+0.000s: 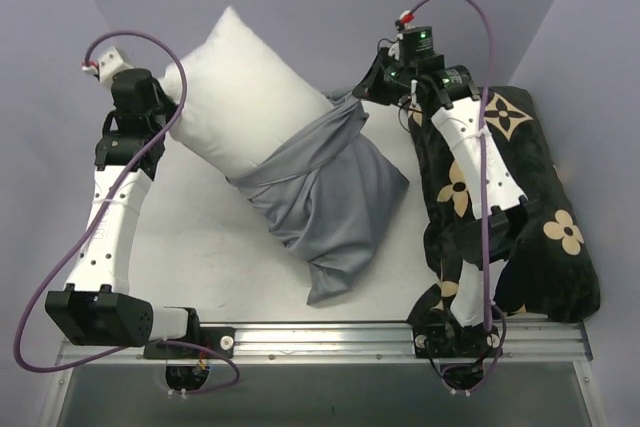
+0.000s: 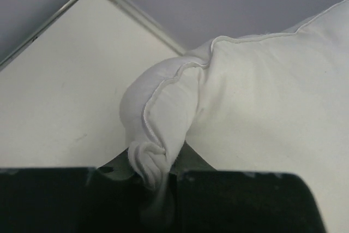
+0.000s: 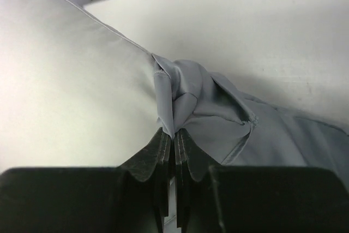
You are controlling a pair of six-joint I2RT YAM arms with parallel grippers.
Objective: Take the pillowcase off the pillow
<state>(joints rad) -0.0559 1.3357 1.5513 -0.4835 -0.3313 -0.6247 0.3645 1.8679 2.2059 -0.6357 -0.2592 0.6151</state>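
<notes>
A plump white pillow [image 1: 245, 97] is held up slanted above the table, its upper-left half bare. The blue-grey pillowcase [image 1: 330, 202] covers its lower-right half, bunched into folds at the open end. My left gripper [image 1: 172, 99] is shut on the pillow's left corner [image 2: 158, 135], which twists into a knot between the jaws. On the right, my right gripper [image 1: 368, 95] is shut on the pillowcase's open hem [image 3: 182, 99], pinching a fold of blue-grey cloth next to the white pillow [image 3: 71, 91].
A black cushion with beige flower motifs [image 1: 520, 207] lies along the table's right side, under the right arm. Grey walls close in the back and both sides. A metal rail [image 1: 320, 339] runs along the near edge.
</notes>
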